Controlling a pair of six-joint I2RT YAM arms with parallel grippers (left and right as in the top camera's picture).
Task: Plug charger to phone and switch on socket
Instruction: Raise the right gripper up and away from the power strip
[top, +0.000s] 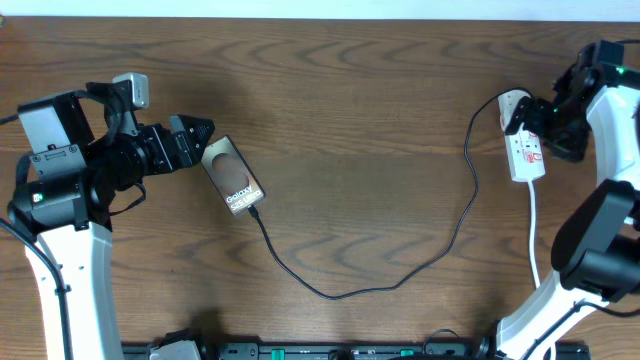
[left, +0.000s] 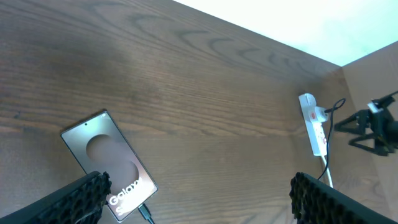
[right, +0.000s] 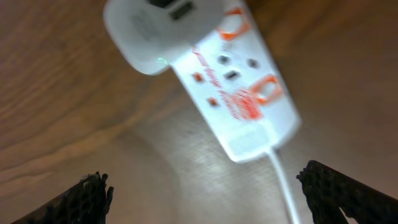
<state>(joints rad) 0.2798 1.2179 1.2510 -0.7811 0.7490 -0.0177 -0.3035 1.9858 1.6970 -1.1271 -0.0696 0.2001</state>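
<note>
The phone (top: 234, 175) lies flat on the wooden table at the left, screen up with white "Galaxy" lettering; it also shows in the left wrist view (left: 109, 163). The charger cable (top: 400, 280) runs from the phone's lower end, where its plug tip (left: 147, 214) sits, in a loop to the white plug head (top: 513, 104) on the socket (top: 525, 150). My left gripper (top: 203, 135) is open and empty, just left of the phone's top end. My right gripper (top: 545, 128) is open and empty, right beside the socket, which fills the right wrist view (right: 230, 81).
The socket's white lead (top: 535, 240) runs toward the front edge beside the right arm's base (top: 600, 240). The left arm's body (top: 60, 170) stands at the left edge. A black rail (top: 350, 350) lines the front edge.
</note>
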